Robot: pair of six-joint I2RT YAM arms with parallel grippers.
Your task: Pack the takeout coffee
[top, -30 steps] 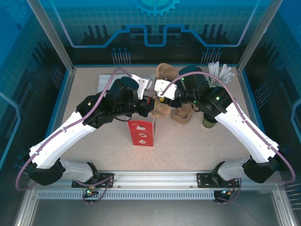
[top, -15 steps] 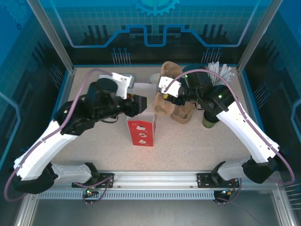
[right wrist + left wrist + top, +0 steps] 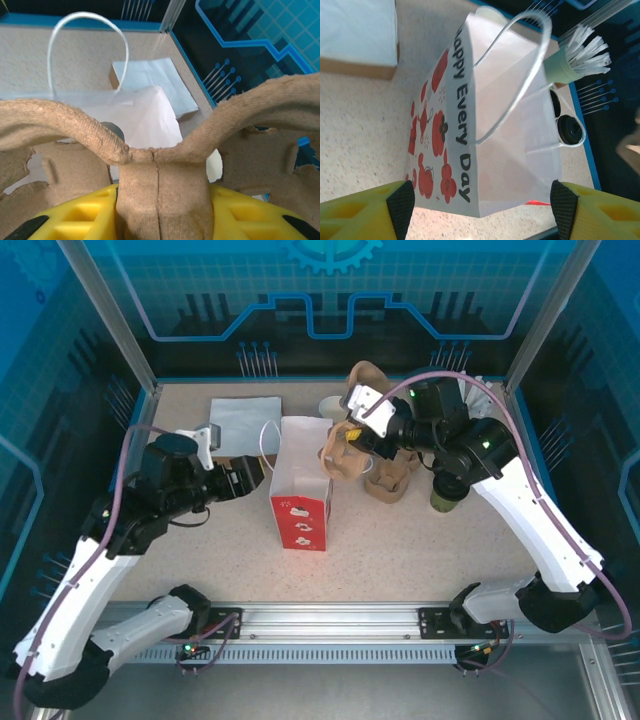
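The takeout coffee (image 3: pixel 445 499), on the table (image 3: pixel 400 550) half under the right arm, is light and crushable (grip low, gently), while the left gripper (image 3: pixel 482 206) gapes empty at the paper bag (image 3: pixel 300 475) and the right gripper (image 3: pixel 160 212) clamps a pulp carrier (image 3: pixel 260 100).

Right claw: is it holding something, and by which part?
Yes: the brown pulp cup carrier, pinched at its central handle. The left claw holds nothing.

Speckled beige table (image 3: pixel 400 540) with blue edging (image 3: pixel 200 381), translucent blue back wall (image 3: pixel 330 300) printed with circuit lines and a gear (image 3: pixel 332 252), slanted aluminium posts (image 3: pixel 108 315) at both sides, metal rail (image 3: pixel 330 615) along the near edge, even cool light
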